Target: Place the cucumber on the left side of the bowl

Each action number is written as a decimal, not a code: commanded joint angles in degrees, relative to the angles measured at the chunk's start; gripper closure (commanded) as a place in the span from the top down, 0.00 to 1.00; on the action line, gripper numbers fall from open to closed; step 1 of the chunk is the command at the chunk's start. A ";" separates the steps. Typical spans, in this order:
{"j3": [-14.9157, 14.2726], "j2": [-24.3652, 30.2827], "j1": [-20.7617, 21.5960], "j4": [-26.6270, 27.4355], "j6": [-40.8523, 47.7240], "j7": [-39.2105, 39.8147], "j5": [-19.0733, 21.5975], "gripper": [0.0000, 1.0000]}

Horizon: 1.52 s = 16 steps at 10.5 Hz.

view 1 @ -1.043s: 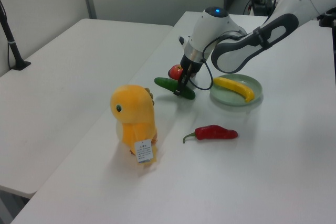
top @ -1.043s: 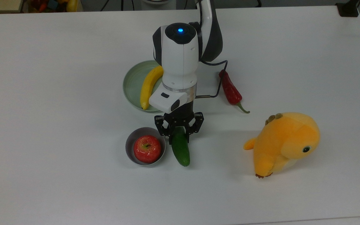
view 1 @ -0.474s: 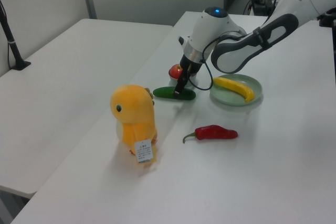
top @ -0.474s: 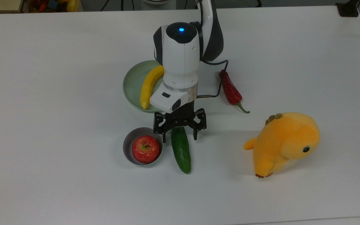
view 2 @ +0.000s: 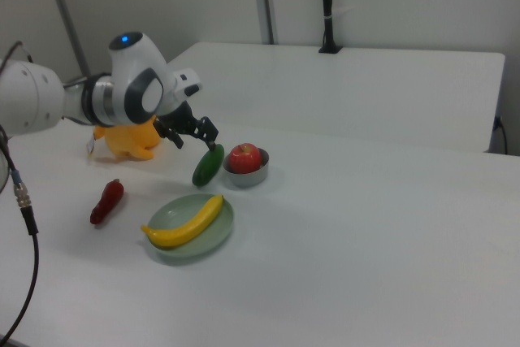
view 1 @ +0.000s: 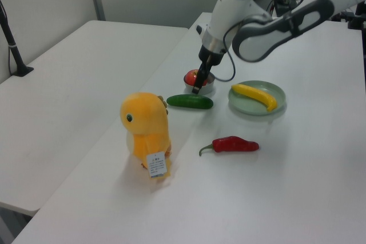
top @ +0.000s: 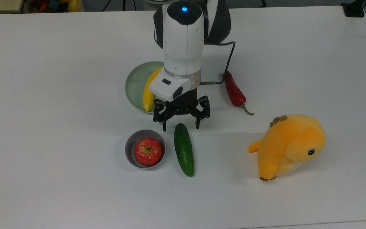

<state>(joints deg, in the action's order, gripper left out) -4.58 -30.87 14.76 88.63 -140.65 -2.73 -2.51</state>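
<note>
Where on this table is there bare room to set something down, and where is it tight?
Free: the table on the top view's left of the bowl and plate, and below the cucumber. Tight: between bowl and cucumber, and under the open gripper.

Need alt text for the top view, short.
An open gripper hangs above a cucumber lying on a white table just right of a grey bowl holding an apple.
</note>
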 commanded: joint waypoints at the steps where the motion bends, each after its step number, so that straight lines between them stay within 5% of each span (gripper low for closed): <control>1: -0.60 10.36 -0.60 1.82 18.48 -0.61 0.22 1.00; 4: -0.60 21.42 -2.27 1.55 35.93 -13.93 -0.47 1.00; 7: -0.43 31.54 -4.03 2.77 47.64 -14.50 0.40 1.00; 10: -0.34 39.46 -5.43 9.01 48.98 -13.71 3.03 1.00; 16: -0.51 37.82 -8.95 9.29 44.60 4.64 6.11 1.00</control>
<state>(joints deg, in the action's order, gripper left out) -5.14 7.98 6.88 97.00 -92.30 -4.26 1.67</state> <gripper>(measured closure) 0.000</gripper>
